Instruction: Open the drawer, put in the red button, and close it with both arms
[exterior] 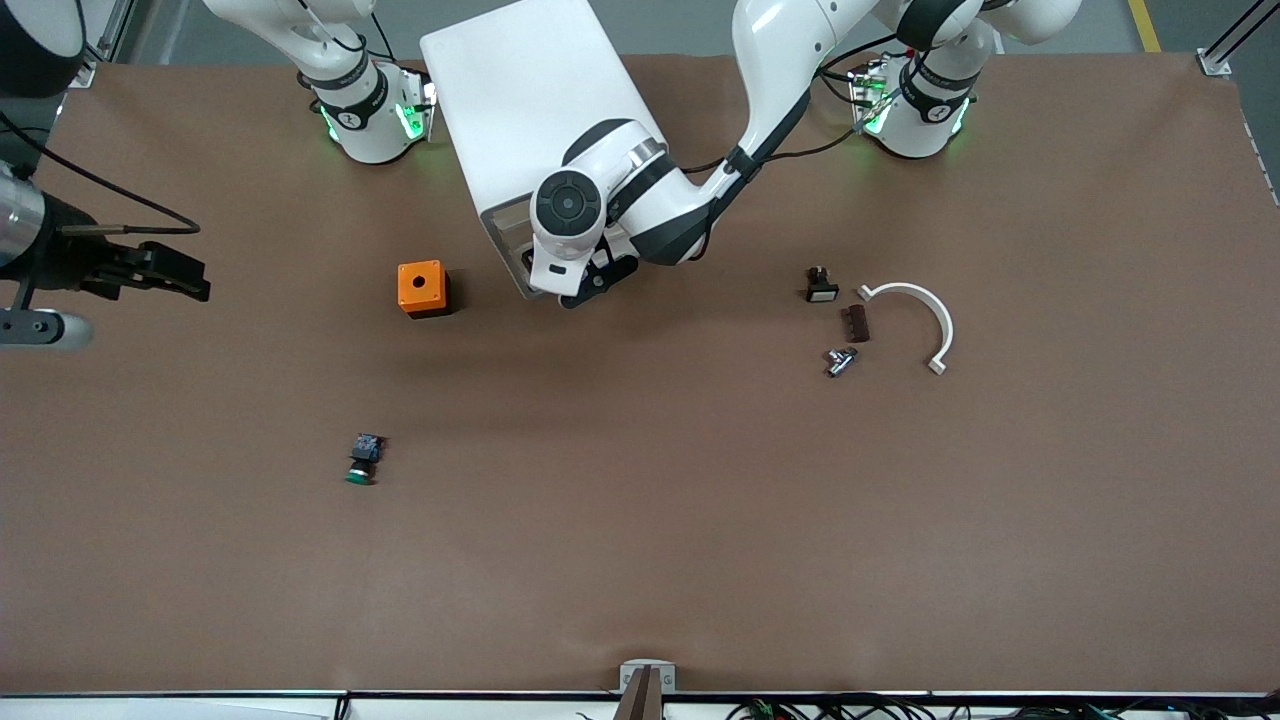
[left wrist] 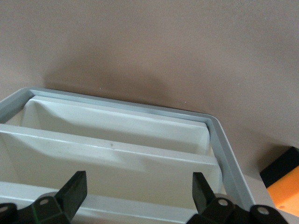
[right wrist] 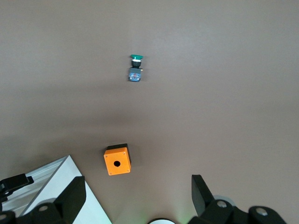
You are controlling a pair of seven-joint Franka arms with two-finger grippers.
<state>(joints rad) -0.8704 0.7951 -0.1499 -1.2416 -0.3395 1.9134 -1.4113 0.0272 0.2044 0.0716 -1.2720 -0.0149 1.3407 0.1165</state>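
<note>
the table [exterior: 640, 520] carries a matt brown covering, smooth and paper-like. the cabinet [exterior: 520, 100] is smooth white plastic with a light sheen; the drawer [left wrist: 117, 140] in it has semi-gloss white walls. beside the cabinet, the orange box [exterior: 422, 288] looks like matt plastic.

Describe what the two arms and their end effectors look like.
Both arms are glossy white with black joint rings; the left arm has a black cable along it. Green lights glow at both bases. The left end effector and right end effector have black, blunt two-finger tips.
</note>
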